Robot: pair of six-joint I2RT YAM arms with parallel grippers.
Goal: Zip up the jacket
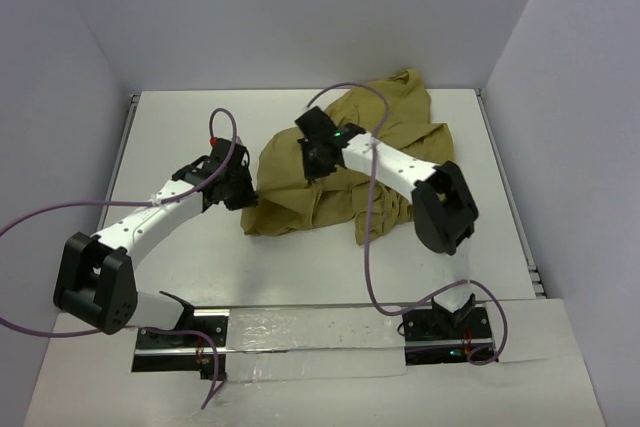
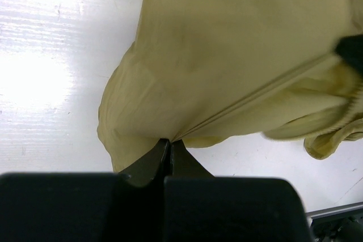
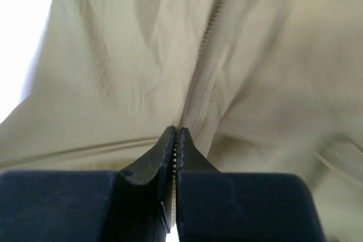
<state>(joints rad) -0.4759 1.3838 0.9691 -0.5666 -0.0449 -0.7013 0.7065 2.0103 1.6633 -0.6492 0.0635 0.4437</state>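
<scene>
Both reaching inward, left gripper [image 2: 169, 147] clamped on jacket [image 1: 400, 132] edge; right gripper [image 3: 176, 135] angled down, pinching zipper [image 3: 212, 25]

The left arm [image 1: 150, 217] and the right arm [image 1: 395, 162] are slim white links joined by bulky black joint housings, each with a looping purple cable [image 1: 345, 86]. A green light [image 1: 340, 132] glows on the right wrist block, and a red spot [image 1: 212, 139] shows on the left. The left gripper [image 2: 169, 143] and right gripper [image 3: 176, 131] have matte black fingers tapering to thin wedge tips.
</scene>
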